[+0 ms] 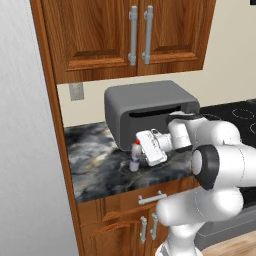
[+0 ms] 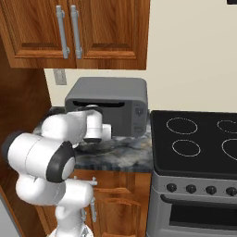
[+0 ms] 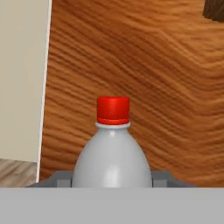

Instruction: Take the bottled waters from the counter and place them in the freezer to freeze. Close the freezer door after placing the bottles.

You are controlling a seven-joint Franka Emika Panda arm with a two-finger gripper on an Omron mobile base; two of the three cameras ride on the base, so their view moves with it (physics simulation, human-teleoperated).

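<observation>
At the far left of the left base view stands a tall silver-grey panel (image 1: 22, 140), edged by a brown wooden side board (image 1: 56, 125). Right of it lies the dark marbled desk (image 1: 95, 160), with a grey microwave-like box (image 1: 150, 112) at its back. In front of that box the red-capped bottle (image 1: 135, 156) stands upright on the desk, and the tool (image 1: 141, 152) sits right at it, reaching in from the right with the white arm (image 1: 215, 165) behind it. In the hand view the bottle (image 3: 112, 151) rises in the centre between the two grey finger tips (image 3: 61, 179), which sit just beside its shoulders on either side; whether they press on it cannot be told. Further right, in the right base view, a black stove top (image 2: 199, 139) adjoins the desk (image 2: 125, 155).
</observation>
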